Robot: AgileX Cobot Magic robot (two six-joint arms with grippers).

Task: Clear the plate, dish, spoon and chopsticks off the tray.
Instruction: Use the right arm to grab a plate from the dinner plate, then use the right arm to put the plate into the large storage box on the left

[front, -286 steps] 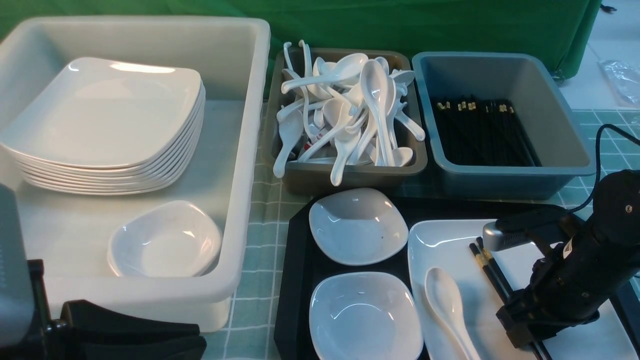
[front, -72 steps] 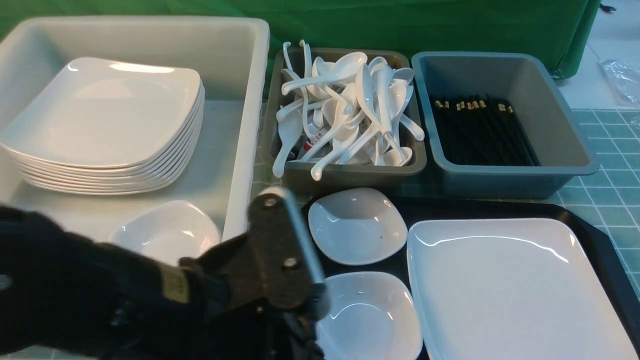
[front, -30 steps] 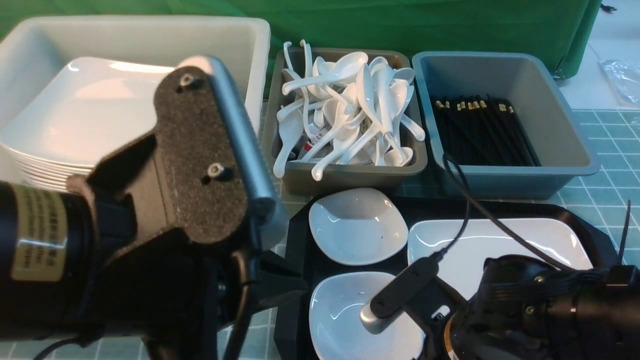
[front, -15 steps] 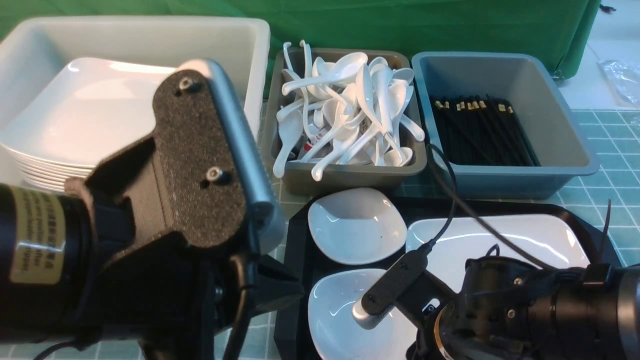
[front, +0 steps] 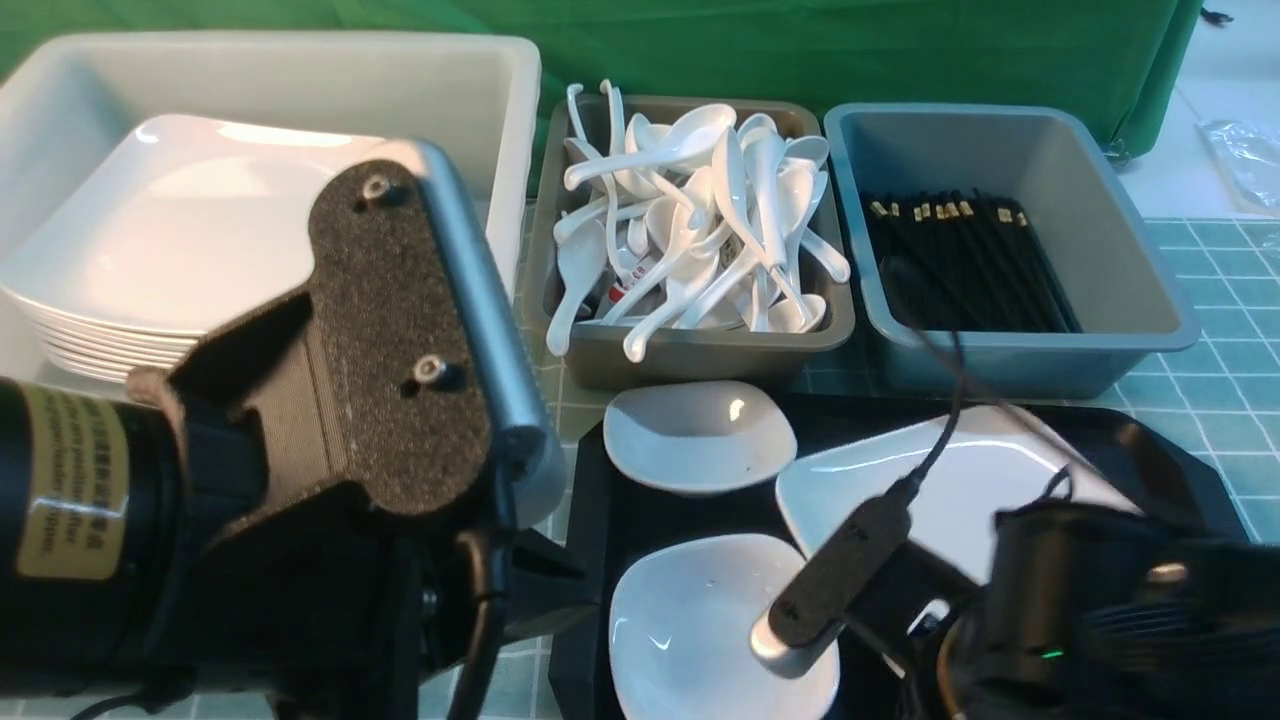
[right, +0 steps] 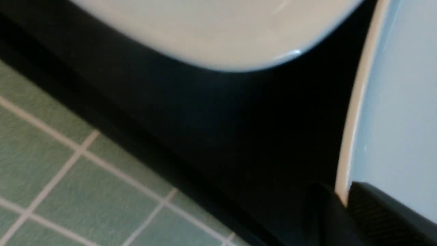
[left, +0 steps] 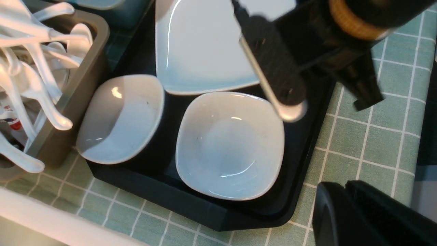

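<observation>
Right gripper (right: 343, 205) is closing on the plate (left: 201, 51) at its near rim: plate removal under way, next needing a steady lift off the tray (left: 205, 212)

On the green checked tablecloth (front: 1230, 400) we found a large white plastic bin (front: 510, 150), an olive-grey bin (front: 700, 360), a blue-grey bin (front: 1000, 365) and a black rectangular plastic tray (front: 700, 512).

Bright, even overhead light, front view glare on the stacked plates (front: 170, 230) at ten o'clock, right arm (front: 1130, 610) motion-blurred at five o'clock, right wrist view dim, the plate (right: 403, 102) soft-focused
</observation>
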